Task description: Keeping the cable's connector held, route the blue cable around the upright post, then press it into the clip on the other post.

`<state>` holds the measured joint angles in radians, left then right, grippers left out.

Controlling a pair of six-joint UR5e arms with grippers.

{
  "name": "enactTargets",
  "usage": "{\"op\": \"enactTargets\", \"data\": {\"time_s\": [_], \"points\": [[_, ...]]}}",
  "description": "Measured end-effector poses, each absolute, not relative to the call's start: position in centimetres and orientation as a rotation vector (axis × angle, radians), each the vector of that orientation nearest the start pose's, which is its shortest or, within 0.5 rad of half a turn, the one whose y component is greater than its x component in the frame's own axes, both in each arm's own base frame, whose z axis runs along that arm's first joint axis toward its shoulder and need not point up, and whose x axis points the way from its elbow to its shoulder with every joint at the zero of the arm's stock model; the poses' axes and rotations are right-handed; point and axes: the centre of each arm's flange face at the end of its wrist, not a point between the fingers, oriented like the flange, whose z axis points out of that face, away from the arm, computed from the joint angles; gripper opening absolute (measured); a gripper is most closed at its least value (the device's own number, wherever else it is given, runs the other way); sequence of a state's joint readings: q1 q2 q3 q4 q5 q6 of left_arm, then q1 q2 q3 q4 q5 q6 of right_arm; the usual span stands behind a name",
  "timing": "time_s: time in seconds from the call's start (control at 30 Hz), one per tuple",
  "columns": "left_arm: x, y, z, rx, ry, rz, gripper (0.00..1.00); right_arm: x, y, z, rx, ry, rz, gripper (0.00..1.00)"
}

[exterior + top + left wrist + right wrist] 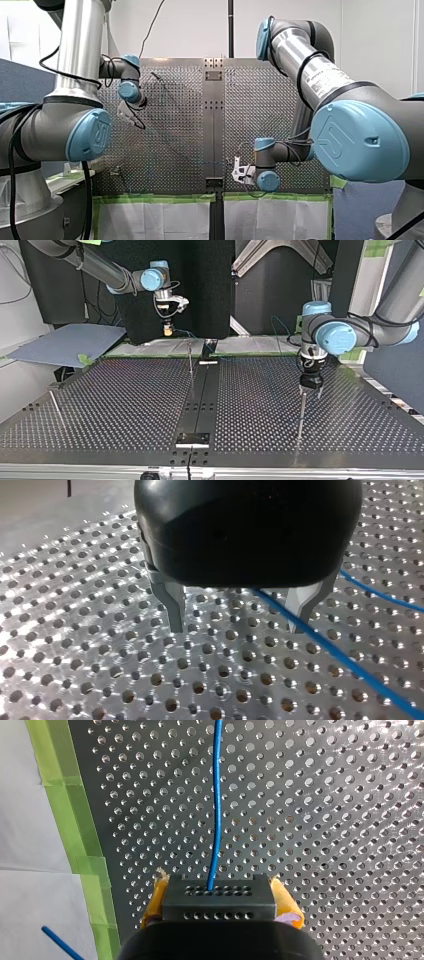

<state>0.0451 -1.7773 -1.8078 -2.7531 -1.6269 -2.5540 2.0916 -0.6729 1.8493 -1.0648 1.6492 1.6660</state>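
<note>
Connector (218,907) of blue cable (216,795) clenched in my right gripper (220,896); my left gripper (236,627) released; arm label (323,76), front view's upper right, illegible.

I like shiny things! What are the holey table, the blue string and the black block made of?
The table looks like bare metal: silvery, with glints around its holes. The blue cable seems plastic-coated: smooth, evenly coloured, gently bending. The black connector is probably matte plastic: dull, with neat rows of small holes.
</note>
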Motion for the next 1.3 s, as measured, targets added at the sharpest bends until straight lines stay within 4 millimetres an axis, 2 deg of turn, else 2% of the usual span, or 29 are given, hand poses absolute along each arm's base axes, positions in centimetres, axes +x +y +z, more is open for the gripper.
{"op": "enactTargets", "data": {"time_s": [0.4, 0.73, 1.07, 1.3], "points": [[52.7, -10.3, 31.6, -0.838, 1.423, -0.692, 1.0, 39.3, -43.3, -4.5, 1.597, -1.111, 1.512, 0.0], [50.6, -10.8, 32.6, -0.797, 1.416, -0.713, 1.0, 39.3, -43.3, -4.5, 1.597, -1.111, 1.512, 0.0], [49.3, -11.2, 32.2, -0.777, 1.441, -0.715, 1.0, 39.3, -43.3, -4.5, 1.597, -1.112, 1.512, 0.0], [48.7, -11.4, 33.3, -0.757, 1.431, -0.72, 1.0, 39.2, -43.3, -4.5, 1.596, -1.112, 1.511, 0.0]]}}
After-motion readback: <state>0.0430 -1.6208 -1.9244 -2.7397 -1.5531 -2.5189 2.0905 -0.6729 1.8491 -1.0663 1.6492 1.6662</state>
